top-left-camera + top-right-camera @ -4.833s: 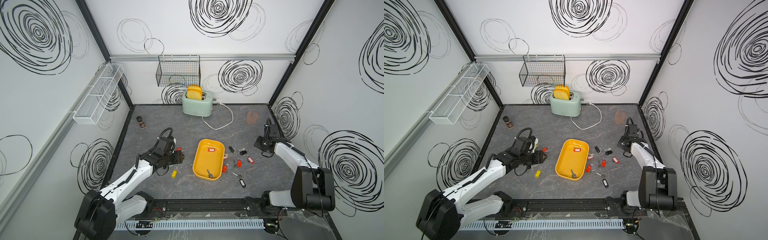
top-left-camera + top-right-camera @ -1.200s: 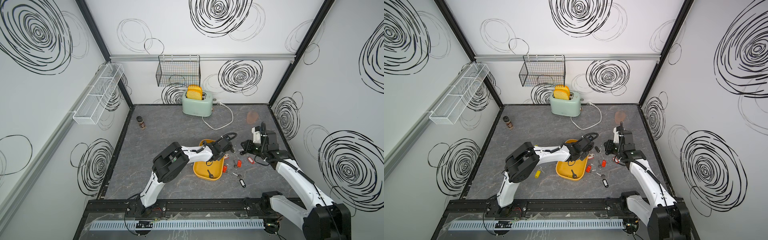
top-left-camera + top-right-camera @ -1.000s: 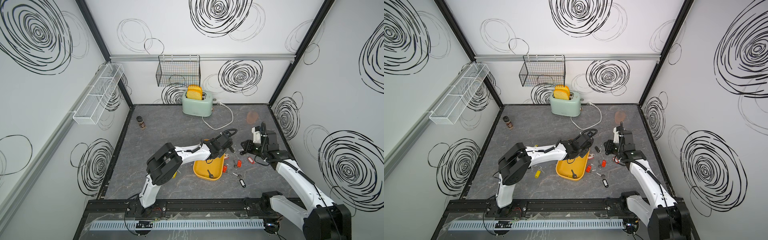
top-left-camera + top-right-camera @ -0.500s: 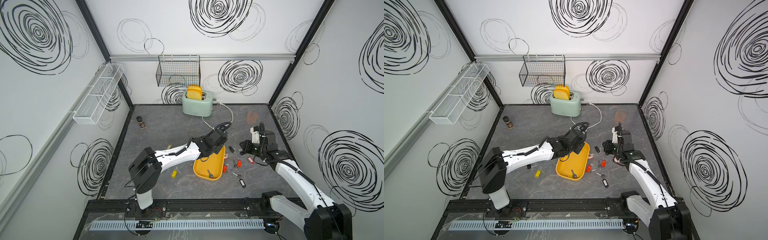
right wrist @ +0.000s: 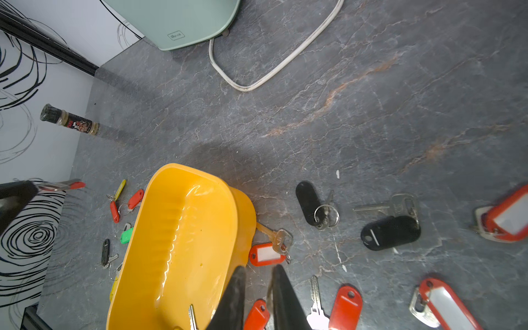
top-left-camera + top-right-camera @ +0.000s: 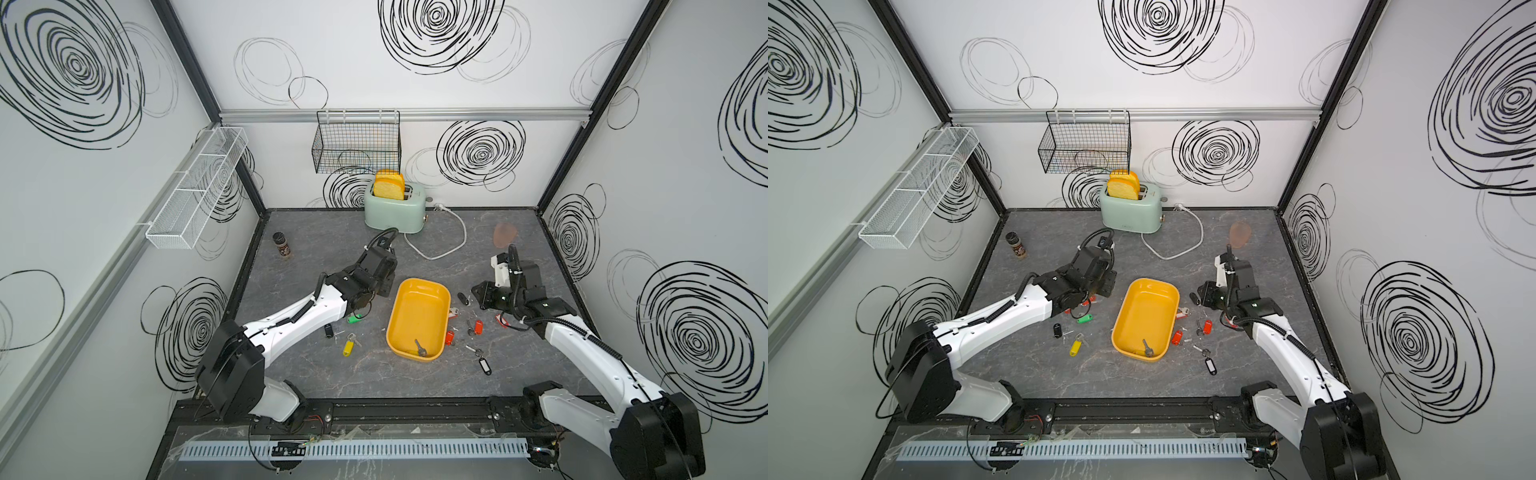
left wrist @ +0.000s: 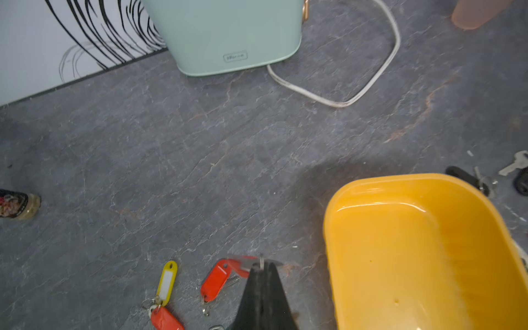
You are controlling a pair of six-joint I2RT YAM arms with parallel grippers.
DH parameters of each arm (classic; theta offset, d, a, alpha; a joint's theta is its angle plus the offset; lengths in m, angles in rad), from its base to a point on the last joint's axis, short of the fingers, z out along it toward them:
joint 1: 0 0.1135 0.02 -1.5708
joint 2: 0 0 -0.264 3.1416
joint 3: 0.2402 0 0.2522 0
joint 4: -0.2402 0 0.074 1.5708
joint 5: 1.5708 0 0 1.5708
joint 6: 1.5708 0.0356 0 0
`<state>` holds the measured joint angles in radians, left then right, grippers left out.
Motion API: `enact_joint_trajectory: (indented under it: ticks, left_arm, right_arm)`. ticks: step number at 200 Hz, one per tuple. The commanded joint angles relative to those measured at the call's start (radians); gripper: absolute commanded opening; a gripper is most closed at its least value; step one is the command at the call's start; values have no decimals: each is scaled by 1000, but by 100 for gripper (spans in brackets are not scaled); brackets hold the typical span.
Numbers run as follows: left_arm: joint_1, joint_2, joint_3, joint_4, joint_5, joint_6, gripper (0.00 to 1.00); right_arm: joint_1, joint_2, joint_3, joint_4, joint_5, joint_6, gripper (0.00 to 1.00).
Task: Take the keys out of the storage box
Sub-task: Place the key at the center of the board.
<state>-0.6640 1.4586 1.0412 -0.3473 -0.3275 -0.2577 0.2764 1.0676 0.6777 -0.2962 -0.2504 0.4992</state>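
The keys are mostly out on the floor. I count one silver key (image 6: 419,348) inside the storage box (image 6: 417,307), at its 6 o'clock end, and the box sits flat mid-floor.

Nearest me, at the box's 5 o'clock, lies one black-tagged key (image 6: 484,366). At its 3 o'clock the right wrist view gives me seven more, five with red tags and two with black. One red-tagged one (image 5: 267,254) is right against the box wall. At its 9 o'clock I count six on the floor: two yellow, two red, one green (image 6: 354,319), one black.

My left arm runs from its base at 7 o'clock toward 1 o'clock, with the wrist bent down at the box's 10 o'clock. The left gripper (image 7: 261,267) has its fingers pressed together on the ring of a red-tagged key (image 7: 240,264), whose tag sticks out sideways from the tips.

My right arm reaches from 5 o'clock toward 11 o'clock. The right gripper (image 5: 259,270) stands a narrow slit apart just beside the box's 3 o'clock wall, with nothing between its fingers. I cannot tell whether its tips touch the floor.

Farther off are one spice jar (image 6: 280,243) at 10 o'clock and one mint toaster (image 6: 395,212) with two toast slices at 12 o'clock. One black wire basket (image 6: 357,145) hangs on the back wall.
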Motion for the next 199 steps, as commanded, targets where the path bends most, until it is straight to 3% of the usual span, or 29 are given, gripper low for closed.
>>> enact_joint_trajectory:
  ticks: [1, 80, 139, 199]
  left_arm:
    - [26, 24, -32, 19, 45, -49, 1]
    - [55, 187, -20, -19, 108, -113, 2]
    - [53, 155, -29, -35, 120, -130, 36]
    - [45, -12, -84, -89, 202, -157, 47]
  right_arm:
    - [17, 12, 34, 30, 14, 12, 21]
    - [86, 55, 27, 67, 0, 22, 21]
    - [120, 109, 54, 58, -24, -21, 23]
    - [150, 246, 177, -25, -21, -102, 30]
